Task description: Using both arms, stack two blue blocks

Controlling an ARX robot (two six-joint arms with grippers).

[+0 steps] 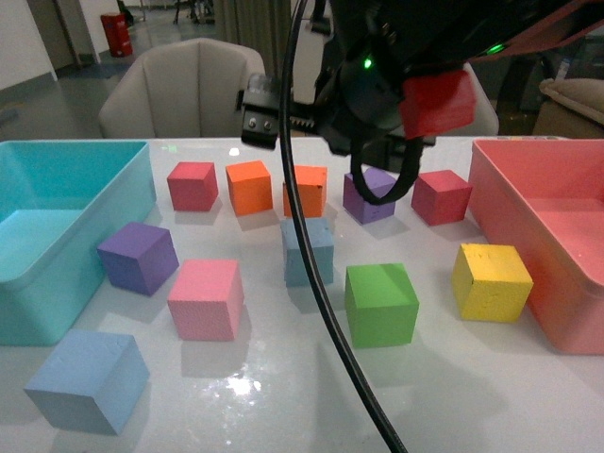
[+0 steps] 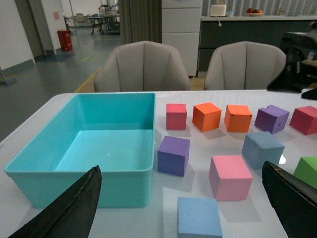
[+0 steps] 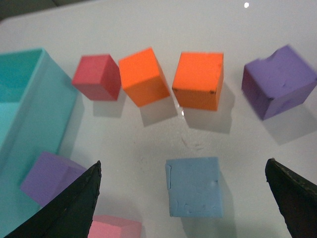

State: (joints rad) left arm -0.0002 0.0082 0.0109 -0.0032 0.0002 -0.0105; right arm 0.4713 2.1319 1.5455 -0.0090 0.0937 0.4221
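Near blue block (image 1: 87,379), loose. Far blue block (image 3: 193,186), framed by right pincer (image 3: 183,162), spread empty, apparently to grasp; left pincer (image 2: 181,166) likewise.

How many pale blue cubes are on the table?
2. One blue block sits mid-table, partly behind a black cable; the other blue block is at the near left, in front of the turquoise bin.

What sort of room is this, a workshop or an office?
Probably an office-like lab or demo room: a white table holding coloured foam cubes, beige padded chairs behind it, and a dark counter beyond.
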